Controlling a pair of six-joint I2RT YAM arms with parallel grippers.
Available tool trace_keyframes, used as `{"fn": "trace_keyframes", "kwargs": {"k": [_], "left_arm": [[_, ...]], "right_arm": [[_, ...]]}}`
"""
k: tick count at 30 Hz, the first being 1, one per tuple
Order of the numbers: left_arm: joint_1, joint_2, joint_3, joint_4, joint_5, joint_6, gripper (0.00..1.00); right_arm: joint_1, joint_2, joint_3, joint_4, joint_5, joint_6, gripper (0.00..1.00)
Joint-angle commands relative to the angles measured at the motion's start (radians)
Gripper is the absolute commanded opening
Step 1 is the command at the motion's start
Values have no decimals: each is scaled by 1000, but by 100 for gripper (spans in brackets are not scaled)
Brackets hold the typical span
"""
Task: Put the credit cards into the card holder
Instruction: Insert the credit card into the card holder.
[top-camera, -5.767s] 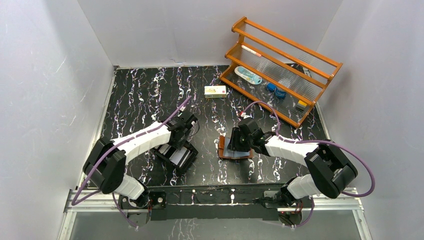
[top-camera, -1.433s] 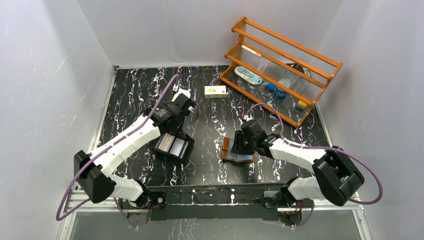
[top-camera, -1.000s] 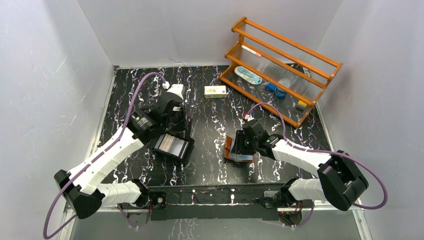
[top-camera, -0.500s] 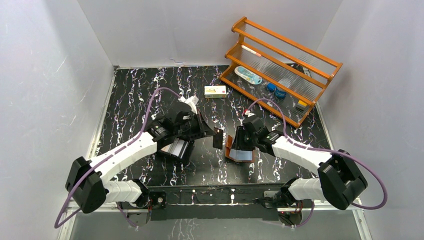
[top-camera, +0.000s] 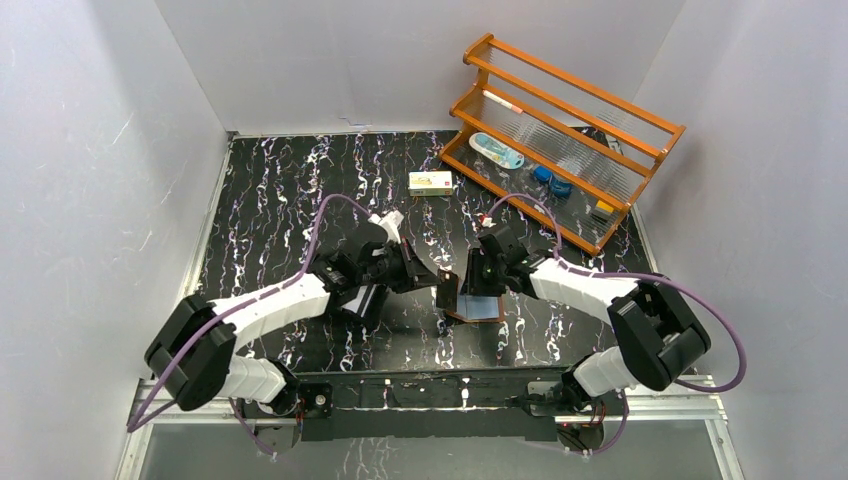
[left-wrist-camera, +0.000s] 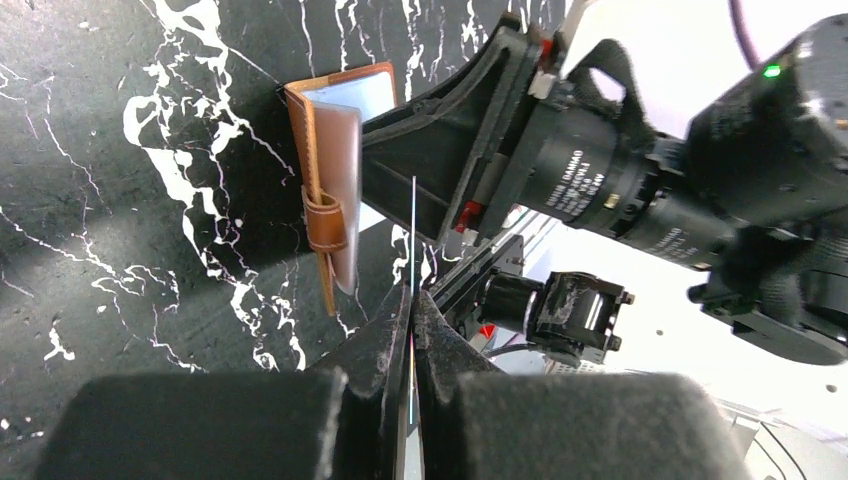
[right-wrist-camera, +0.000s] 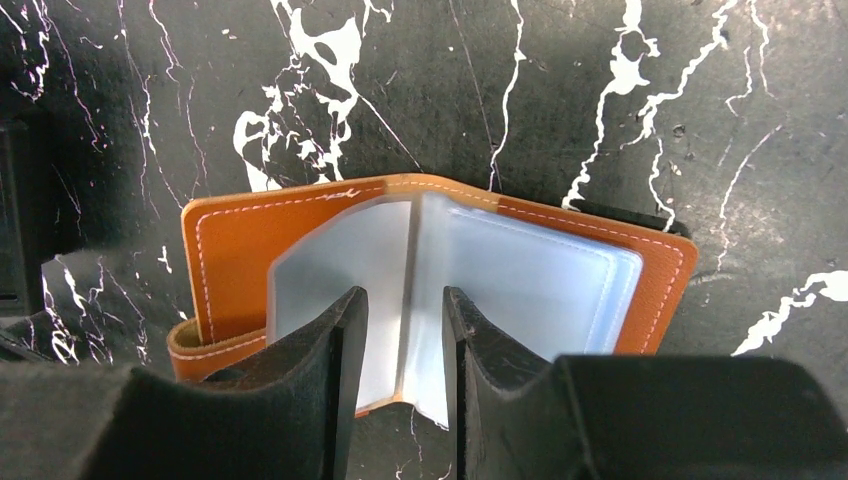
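Card holder (right-wrist-camera: 230, 260): laid open on table (right-wrist-camera: 600, 100), clear leaf (right-wrist-camera: 415, 250) straddled by part-spread right gripper (right-wrist-camera: 403, 310), likely to expose pocket mouth. Credit card (top-camera: 446, 290) pinched edge-on in pressed-together left gripper (left-wrist-camera: 412, 305), aimed toward holder, just beside it, not yet inserted.

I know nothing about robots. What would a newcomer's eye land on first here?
Mid-table, the two arms nearly meet: the left gripper pinches a thin card edge-on, close beside the open brown card holder. The right gripper hangs over that holder, a finger on either side of a clear inner pocket. In the far right corner stands a bright orange wooden rack.
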Motion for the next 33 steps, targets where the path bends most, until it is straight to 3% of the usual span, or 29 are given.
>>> {"fn": "trace_keyframes", "kwargs": {"k": [1,19,33], "left_arm": [[-9,48,-25,135,31,-13,0],[-13,194,16,37,-142,173,0],[-13,287,54,121,-105,125,0]], "right_arm": [[-5,23,56,28,-18,-2,41],[-5,-69,27,-39,20,15,41],[-5,-145,-49,-125,153,7,33]]}}
